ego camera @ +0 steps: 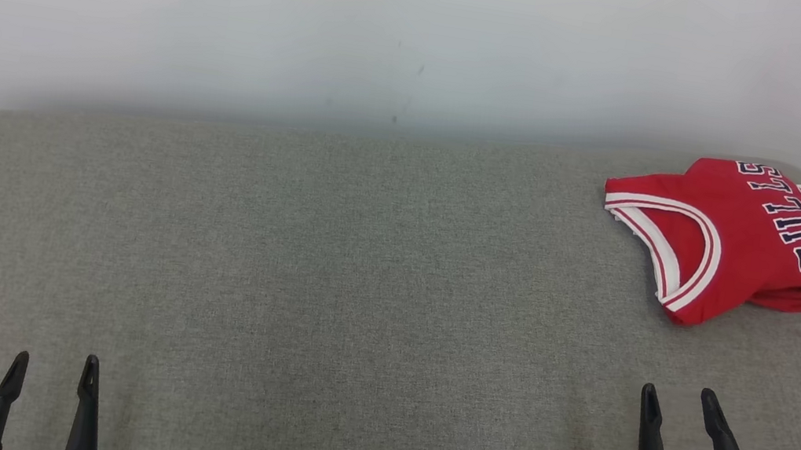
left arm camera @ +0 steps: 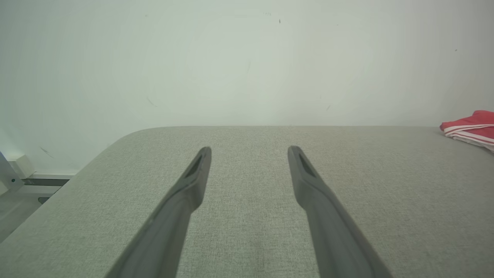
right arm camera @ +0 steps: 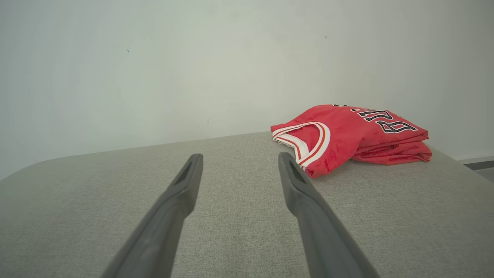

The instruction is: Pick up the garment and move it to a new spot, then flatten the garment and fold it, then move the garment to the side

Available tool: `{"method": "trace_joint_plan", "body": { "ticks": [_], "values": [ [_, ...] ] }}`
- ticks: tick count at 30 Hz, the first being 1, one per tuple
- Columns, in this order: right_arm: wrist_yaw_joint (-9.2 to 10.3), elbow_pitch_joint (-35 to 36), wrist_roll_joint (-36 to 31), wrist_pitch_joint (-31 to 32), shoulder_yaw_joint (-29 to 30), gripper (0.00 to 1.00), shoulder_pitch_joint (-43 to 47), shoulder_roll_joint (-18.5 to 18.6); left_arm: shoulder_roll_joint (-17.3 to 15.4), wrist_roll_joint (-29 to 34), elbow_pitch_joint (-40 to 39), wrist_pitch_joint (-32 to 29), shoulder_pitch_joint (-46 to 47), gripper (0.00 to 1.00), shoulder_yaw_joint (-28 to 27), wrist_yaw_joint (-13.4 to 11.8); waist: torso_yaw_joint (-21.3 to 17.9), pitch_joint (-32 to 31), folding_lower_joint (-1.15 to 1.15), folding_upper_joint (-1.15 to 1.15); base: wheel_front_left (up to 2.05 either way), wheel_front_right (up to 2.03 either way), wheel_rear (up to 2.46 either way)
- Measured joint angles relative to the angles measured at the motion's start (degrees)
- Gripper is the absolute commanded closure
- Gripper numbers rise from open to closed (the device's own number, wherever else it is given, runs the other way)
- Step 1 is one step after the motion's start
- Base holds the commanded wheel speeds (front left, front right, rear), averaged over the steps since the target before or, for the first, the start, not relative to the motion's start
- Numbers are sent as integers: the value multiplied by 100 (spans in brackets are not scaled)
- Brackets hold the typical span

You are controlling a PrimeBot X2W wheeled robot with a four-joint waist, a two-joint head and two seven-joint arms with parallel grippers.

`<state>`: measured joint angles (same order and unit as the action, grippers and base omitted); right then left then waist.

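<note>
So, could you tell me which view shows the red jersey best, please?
The head view: the folded red jersey lies whole from above, lettering readable. The right wrist view shows it low and foreshortened; the left wrist view catches an edge at its right border.

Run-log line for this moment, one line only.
garment: red Bulls jersey folded, far right of grey fabric surface | left pincer open, empty | right pincer open, empty, short of jersey

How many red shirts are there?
1. The shirt lies folded at the far right corner of the grey surface, near the wall. Its layers sit stacked, so something could be hidden between them, though nothing else red shows.
</note>
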<state>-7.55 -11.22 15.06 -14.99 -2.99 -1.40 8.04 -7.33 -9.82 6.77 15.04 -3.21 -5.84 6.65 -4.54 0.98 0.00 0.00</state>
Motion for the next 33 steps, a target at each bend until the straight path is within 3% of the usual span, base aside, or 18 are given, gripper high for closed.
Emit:
{"method": "trace_joint_plan", "body": {
  "ticks": [19,20,28,33],
  "values": [
    [0,52,68,0,-240,0,53,35,22,69,38,0,-21,0,-78,15,20,-60,0,0,0,0,0],
    [0,30,74,2,-241,100,56,30,27,80,56,-1,-21,100,-76,-7,21,-61,0,0,0,0,0],
    [0,-280,176,59,-271,100,260,-30,148,-51,410,-86,-87,100,-44,-9,27,-63,0,0,0,0,0],
    [0,-285,700,190,-230,100,252,-51,162,-577,453,-250,-75,100,-55,-9,44,-63,0,0,0,0,0]
  ]
}}
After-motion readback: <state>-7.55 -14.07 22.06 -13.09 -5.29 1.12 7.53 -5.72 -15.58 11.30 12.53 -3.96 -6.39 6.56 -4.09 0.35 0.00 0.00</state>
